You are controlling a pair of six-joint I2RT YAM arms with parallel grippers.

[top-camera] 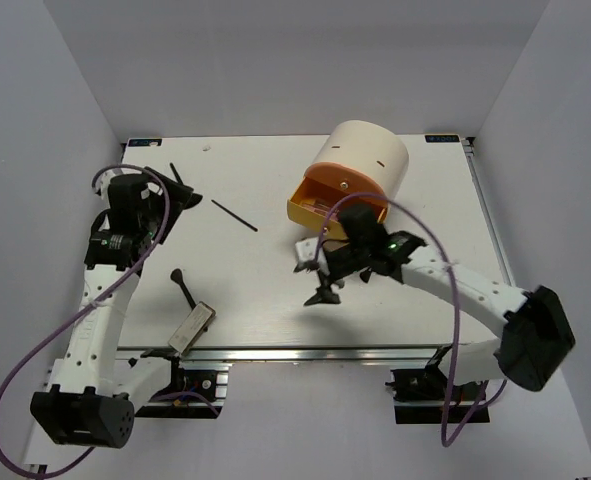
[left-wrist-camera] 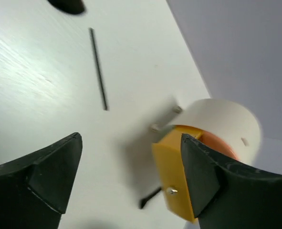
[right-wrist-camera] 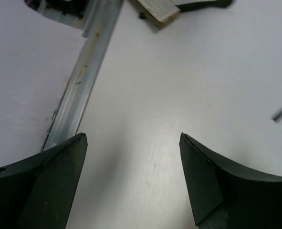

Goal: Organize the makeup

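Left gripper and right gripper gape empty; the flat silvery-beige compact looks closed.

Four thin black brushes lie on the worktop: a long brush, a short brush, a broad-headed brush and one by the drawer unit. There is one silvery compact. One cream drawer unit stands there, with one yellow drawer pulled out. There are two tools, the left tool and the right tool.
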